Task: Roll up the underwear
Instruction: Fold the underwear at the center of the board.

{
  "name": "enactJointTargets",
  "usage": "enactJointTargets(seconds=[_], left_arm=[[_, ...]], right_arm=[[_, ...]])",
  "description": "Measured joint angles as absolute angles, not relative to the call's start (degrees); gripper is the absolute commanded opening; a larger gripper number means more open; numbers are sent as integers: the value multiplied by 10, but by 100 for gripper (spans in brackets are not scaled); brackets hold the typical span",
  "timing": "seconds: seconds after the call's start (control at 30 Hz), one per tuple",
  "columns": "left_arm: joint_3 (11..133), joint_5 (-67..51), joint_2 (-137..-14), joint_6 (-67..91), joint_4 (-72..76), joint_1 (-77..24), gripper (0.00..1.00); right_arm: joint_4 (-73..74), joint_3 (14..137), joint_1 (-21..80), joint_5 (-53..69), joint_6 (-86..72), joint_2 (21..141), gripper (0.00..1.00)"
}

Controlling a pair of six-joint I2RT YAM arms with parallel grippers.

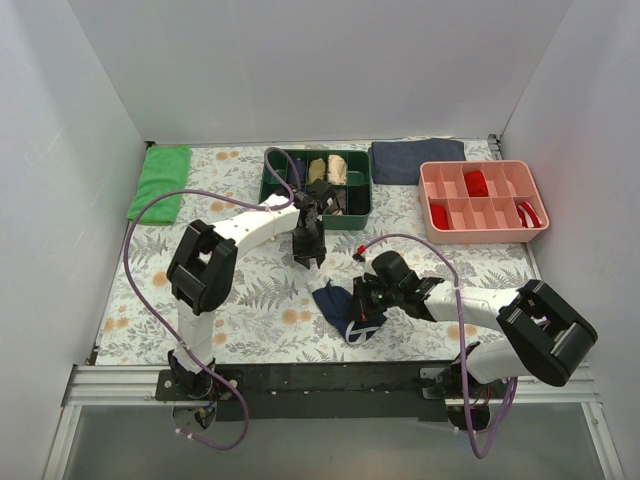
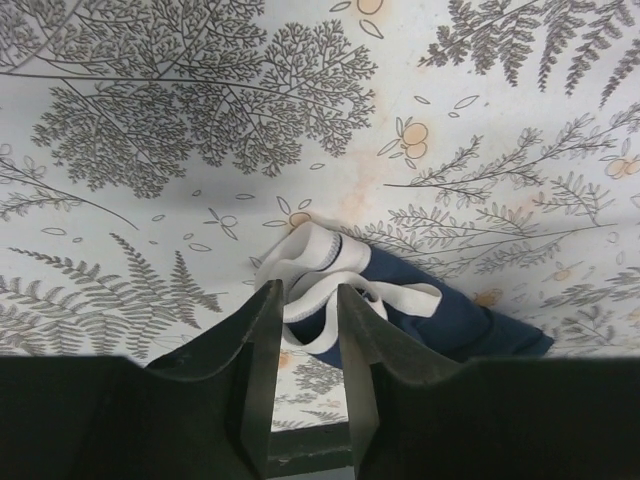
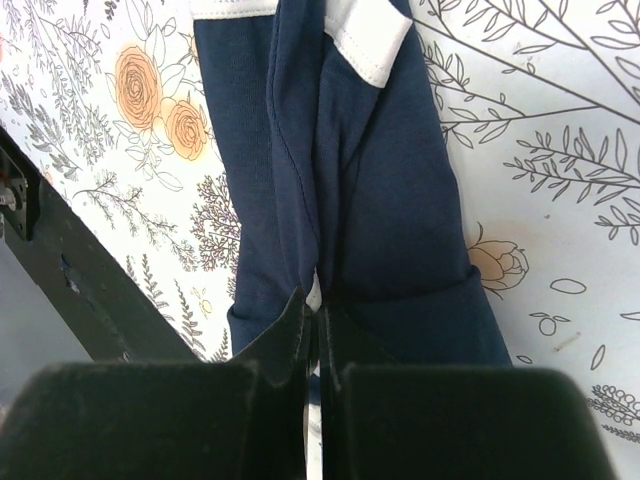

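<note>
Right wrist: our right gripper (image 3: 318, 300) pinches the underwear (image 3: 390, 200), fingers pressed together, anchoring it, we reckon.
Left wrist: left gripper (image 2: 310, 300) hovers over it, fingers slightly spread, empty.

The underwear (image 1: 342, 308) lies on the table (image 1: 250, 300), before the left bin (image 1: 352, 211) and right tray (image 1: 487, 236).

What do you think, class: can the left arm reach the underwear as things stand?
Probably yes: the left gripper hangs open right by the white-trimmed end of the underwear, nothing between them. The right gripper grips the navy fabric elsewhere.
</note>
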State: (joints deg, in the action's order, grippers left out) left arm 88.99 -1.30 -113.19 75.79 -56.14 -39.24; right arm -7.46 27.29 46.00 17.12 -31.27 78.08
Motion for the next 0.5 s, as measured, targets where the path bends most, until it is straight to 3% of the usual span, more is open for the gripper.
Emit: enactJointTargets(seconds=[0.1, 0.2, 0.3, 0.5], left_arm=[[888, 3, -1130, 765, -563, -392, 31], [875, 16, -1117, 769, -559, -392, 31], [856, 30, -1099, 775, -555, -392, 32], [813, 44, -1056, 787, -547, -387, 33]], right_arm=[[-75, 273, 458, 173, -313, 780, 17], [-74, 273, 458, 173, -312, 773, 39], [-66, 273, 458, 166, -313, 743, 50], [-25, 300, 458, 130, -309, 669, 53]])
